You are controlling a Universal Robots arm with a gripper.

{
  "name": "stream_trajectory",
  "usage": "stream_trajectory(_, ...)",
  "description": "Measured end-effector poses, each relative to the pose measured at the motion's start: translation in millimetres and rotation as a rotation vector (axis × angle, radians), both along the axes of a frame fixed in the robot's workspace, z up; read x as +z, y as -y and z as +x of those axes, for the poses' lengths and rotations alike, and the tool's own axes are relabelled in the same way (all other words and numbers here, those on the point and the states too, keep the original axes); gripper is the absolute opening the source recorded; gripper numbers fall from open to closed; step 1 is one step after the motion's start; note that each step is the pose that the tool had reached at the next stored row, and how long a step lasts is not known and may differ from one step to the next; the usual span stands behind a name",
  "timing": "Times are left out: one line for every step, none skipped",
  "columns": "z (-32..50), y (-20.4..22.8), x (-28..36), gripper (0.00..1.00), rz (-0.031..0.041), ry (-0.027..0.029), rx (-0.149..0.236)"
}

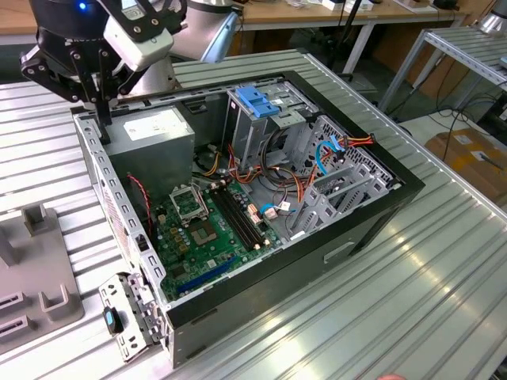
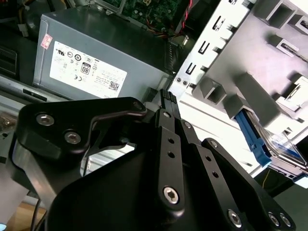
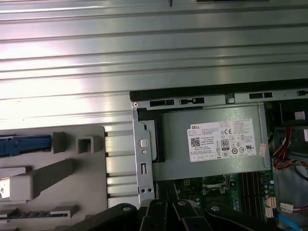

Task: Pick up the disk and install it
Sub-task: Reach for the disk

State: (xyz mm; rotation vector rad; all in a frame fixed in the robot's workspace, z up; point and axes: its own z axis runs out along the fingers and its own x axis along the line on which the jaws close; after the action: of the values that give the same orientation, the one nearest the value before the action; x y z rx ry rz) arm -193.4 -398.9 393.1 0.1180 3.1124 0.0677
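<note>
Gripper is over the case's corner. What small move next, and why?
Probably move away from the computer case toward the grey fixture: the gripper hangs shut and empty by the power supply, while the disk sits in that fixture outside the case.

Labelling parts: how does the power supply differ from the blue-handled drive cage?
The power supply is a closed grey box with a white sticker; the drive cage is open sheet metal topped by a blue handle. The power supply lies low; the cage stands taller. The power supply is next to the pincer; the cage sits further to the exterior view's right. Both are grey metal inside the case.
</note>
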Motion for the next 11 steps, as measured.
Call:
stream_trajectory(-0.5,0.0,0.0,0.11,0.0,0.0,0.0)
stream_trajectory(-1.0,0.0,0.0,0.11,0.0,0.0,0.0)
stream_trajectory(-1.3,0.0,0.0,0.11,0.0,-0.0001,0.0)
stream_trajectory(-1.5,0.0,0.0,0.11,-0.0001,-0.0001,0.0)
stream_trajectory(-1.8,0.0,0.0,0.11,-0.0001,-0.0001,0.0)
stream_trajectory(-1.9,0.0,0.0,0.11,0.0,-0.0001,0.0)
stream_trajectory(-2.0,0.0,0.1,0.11,-0.0001,-0.0001,0.0)
stream_trajectory(-2.0,0.0,0.1,0.11,-0.0001,-0.0001,0.0)
stream_trajectory(-2.0,0.0,0.0,0.11,-0.0001,-0.0001,0.0)
stream_trajectory(-2.0,0.0,0.0,0.11,0.0,-0.0001,0.0)
stream_trajectory(-2.1,0.0,0.1,0.11,-0.0001,-0.0001,0.0)
